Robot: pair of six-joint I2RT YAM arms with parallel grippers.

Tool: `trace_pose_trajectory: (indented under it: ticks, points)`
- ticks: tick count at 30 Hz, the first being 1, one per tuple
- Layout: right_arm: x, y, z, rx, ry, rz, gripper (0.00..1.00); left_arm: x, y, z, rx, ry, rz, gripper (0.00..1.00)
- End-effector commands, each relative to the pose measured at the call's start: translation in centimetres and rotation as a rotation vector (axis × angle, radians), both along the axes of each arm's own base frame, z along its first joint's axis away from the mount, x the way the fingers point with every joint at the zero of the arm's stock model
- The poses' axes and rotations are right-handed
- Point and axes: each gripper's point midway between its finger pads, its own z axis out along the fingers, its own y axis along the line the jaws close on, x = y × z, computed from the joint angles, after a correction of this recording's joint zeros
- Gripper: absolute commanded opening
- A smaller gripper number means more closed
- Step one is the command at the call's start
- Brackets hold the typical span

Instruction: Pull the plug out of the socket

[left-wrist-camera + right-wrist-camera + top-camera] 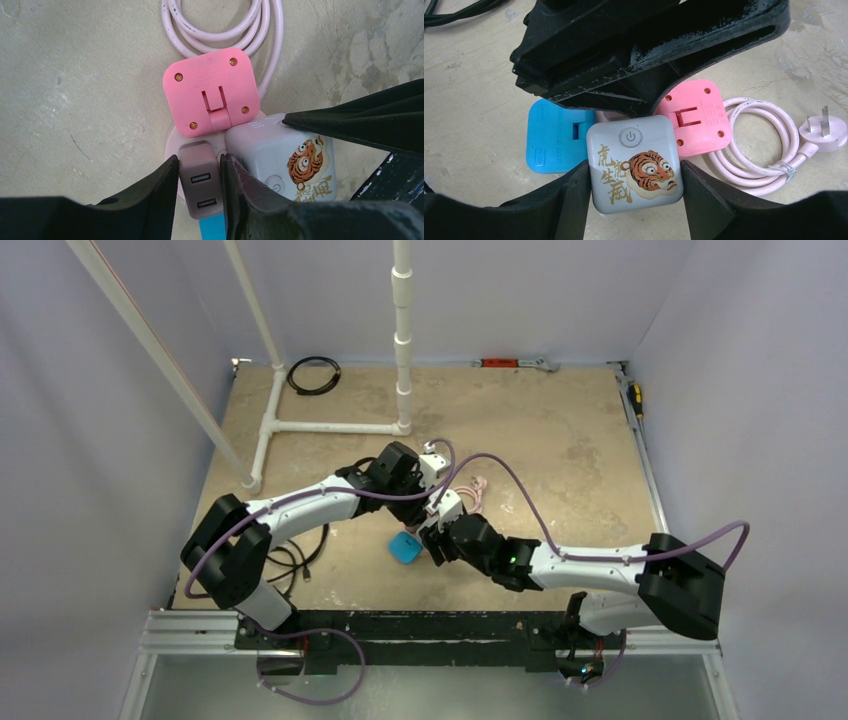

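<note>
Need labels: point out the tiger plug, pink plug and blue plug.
tiger plug (pixel 649 172), right wrist view, tiger print.
pink plug (pixel 210 82), left wrist view, face centre.
blue plug (pixel 549 145), right wrist view, top face.

1. Pale lavender walls (pixel 60 490) close in my view on the left, right and far sides, under soft, even light.
2. The work surface is a tan board (pixel 560 440), stained and scuffed in patches.
3. A white pipe frame (pixel 330 426) lies on its far left part, with one upright pipe (pixel 402 330) rising from it.
4. A black cable coil (pixel 293 377) sits near the far left corner.
5. A silver rail (pixel 190 625) runs along the near edge.
</note>
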Motion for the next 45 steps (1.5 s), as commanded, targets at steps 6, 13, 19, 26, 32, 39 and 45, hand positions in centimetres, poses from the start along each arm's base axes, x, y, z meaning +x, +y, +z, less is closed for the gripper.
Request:
trace_pose_trajectory:
  ticks: [6, 13, 19, 26, 32, 39, 45]
  points:
    - [-0.2, 1.5, 1.5, 0.08, 0.007, 0.023, 0.64, -0.8, 1.8, -2.7, 0.107, 0.048, 0.001, 0.07]
    - [0.4, 1.5, 0.1, 0.019, 0.024, -0.012, 0.66, -1.3, 1.4, -3.6, 0.102, 0.096, 0.001, 0.06]
    - [0.4, 1.2, 0.6, 0.049, 0.015, -0.03, 0.43, -0.6, 1.9, -3.0, 0.12, 0.059, 0.029, 0.03]
    - [0.3, 0.6, 0.5, 0.088, 0.061, -0.067, 0.0, -0.3, 2.0, -2.5, 0.113, 0.037, 0.047, 0.0]
    - [2.0, -1.6, 0.6, 0.203, 0.146, -0.125, 0.0, -0.3, 1.8, -2.5, 0.098, 0.03, 0.054, 0.0]
    - [2.7, -2.4, 0.1, 0.179, 0.146, -0.156, 0.0, -0.2, 1.9, -2.7, 0.102, 0.033, 0.065, 0.0]
    - [2.7, -2.9, 0.9, 0.116, 0.042, -0.217, 0.0, -0.2, 2.2, -3.7, 0.131, 0.057, 0.089, 0.0]
